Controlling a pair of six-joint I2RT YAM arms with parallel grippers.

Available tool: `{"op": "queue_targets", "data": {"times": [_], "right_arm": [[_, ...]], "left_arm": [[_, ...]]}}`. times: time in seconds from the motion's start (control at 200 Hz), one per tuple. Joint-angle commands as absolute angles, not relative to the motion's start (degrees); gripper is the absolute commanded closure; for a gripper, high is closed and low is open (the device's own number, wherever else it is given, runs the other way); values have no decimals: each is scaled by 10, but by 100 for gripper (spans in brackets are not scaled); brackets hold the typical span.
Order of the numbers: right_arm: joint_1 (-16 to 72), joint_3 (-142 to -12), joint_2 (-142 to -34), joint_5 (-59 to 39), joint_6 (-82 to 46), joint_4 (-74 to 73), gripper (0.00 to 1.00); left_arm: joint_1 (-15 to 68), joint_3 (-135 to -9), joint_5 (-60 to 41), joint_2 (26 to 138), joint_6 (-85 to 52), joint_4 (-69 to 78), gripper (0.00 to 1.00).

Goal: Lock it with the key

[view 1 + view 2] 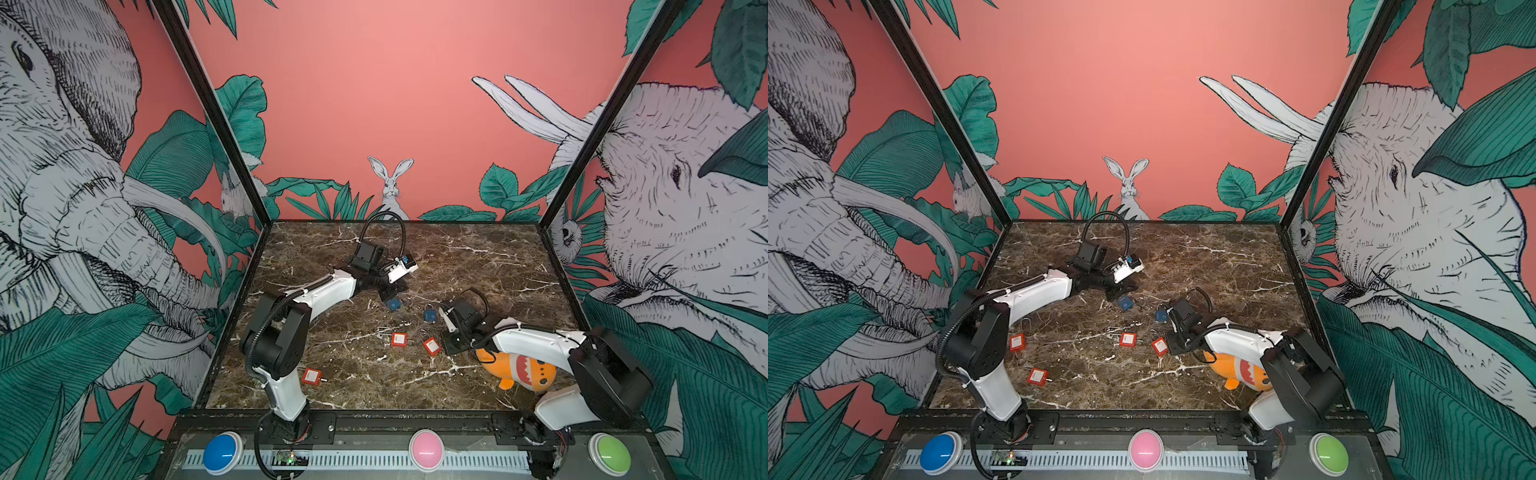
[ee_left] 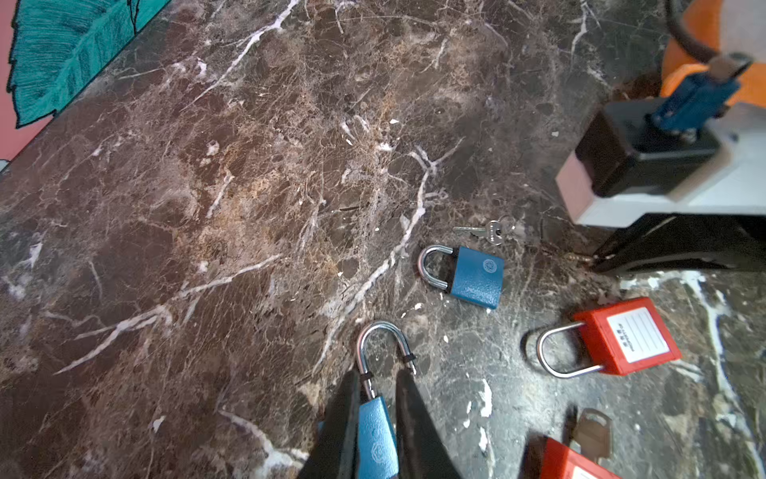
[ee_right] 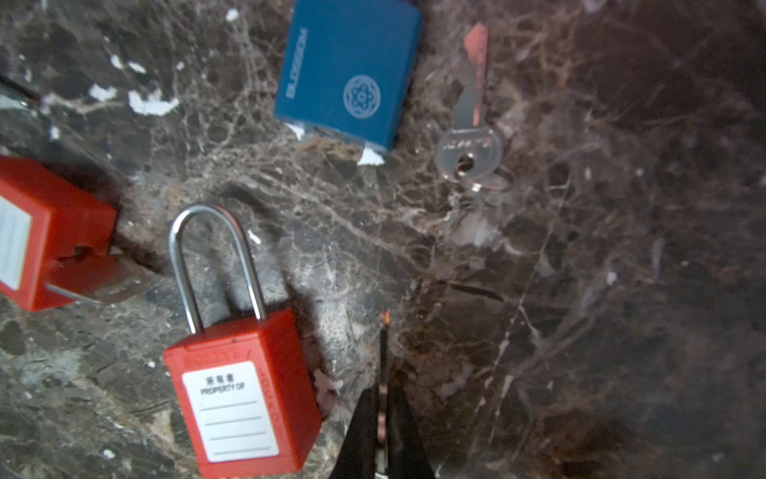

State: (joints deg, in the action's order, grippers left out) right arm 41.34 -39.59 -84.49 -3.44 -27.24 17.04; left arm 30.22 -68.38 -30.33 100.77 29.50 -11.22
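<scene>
My left gripper (image 2: 375,398) is shut on the body of a blue padlock (image 2: 376,443). Its silver shackle (image 2: 380,340) stands open, one leg free of the body. In both top views this gripper (image 1: 390,296) holds the blue padlock (image 1: 393,304) low over the middle of the marble table (image 1: 478,257). My right gripper (image 3: 383,400) is shut on a thin key (image 3: 384,352) seen edge-on, its blade pointing forward past the fingertips. In a top view the right gripper (image 1: 1177,345) sits right of centre, next to a red padlock (image 1: 1160,347).
A second blue padlock (image 2: 472,275) lies shut beside a loose silver key (image 2: 487,232). Red padlocks lie about (image 1: 399,339), (image 1: 311,376), (image 1: 1017,343). An orange plush toy (image 1: 519,370) lies under the right arm. Three coloured buttons line the front edge.
</scene>
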Motion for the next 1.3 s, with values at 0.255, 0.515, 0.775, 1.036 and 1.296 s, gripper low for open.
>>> {"op": "queue_targets", "data": {"times": [0.255,0.515,0.775,1.036,1.296], "right_arm": [[435,-459,-824,49,-279,242,67],[461,-467,-808,53,-260,238,60],[500,-500,-863,36,-246,246,52],[512,-519,-906,42,-261,251,49],[518,-528,-936,51,-293,248,47]], "left_arm": [[298,-664,-304,971,294,-101,81],[298,-657,-301,961,296,-100,81],[297,-653,-298,956,298,-101,81],[297,-640,-294,947,301,-105,81],[297,-635,-287,943,306,-111,81]]}}
